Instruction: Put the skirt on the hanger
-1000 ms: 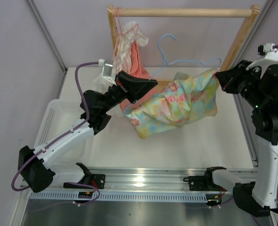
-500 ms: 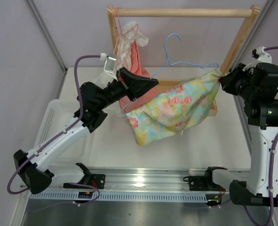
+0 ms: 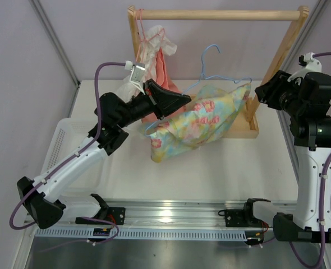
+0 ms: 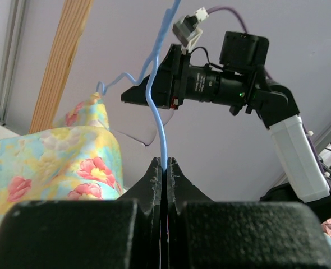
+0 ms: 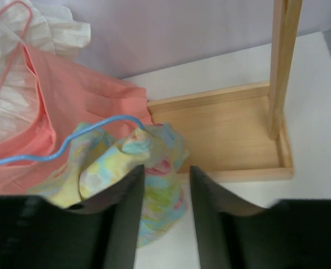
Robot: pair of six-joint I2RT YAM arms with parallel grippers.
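The light-blue wire hanger [image 3: 210, 56] is held up in the air, its hook pointing up in front of the wooden rack. My left gripper [image 3: 179, 100] is shut on its wire; in the left wrist view the hanger [image 4: 161, 106] rises straight out of the left gripper [image 4: 164, 162]. The flowered yellow and blue skirt [image 3: 193, 120] hangs draped over the hanger's frame, bunched and sagging to the lower left. My right gripper [image 3: 259, 92] stands open just right of the skirt's upper corner, apart from it. Under the right gripper [image 5: 165, 171], a fold of the skirt [image 5: 157, 162] and the hanger [image 5: 70, 140] show.
The wooden rack's rail [image 3: 219, 15] runs across the back, and its base tray [image 3: 251, 128] lies under the right gripper. A pink hanger [image 3: 148, 36] with a salmon garment [image 3: 165, 70] and a white garment [image 3: 148, 56] hangs at the rail's left end. A white basket [image 3: 64, 148] sits at left.
My right gripper has opened and let go of the skirt's corner. The skirt has swung left and sagged on the hanger. The left arm has kept the hanger at about the same height.
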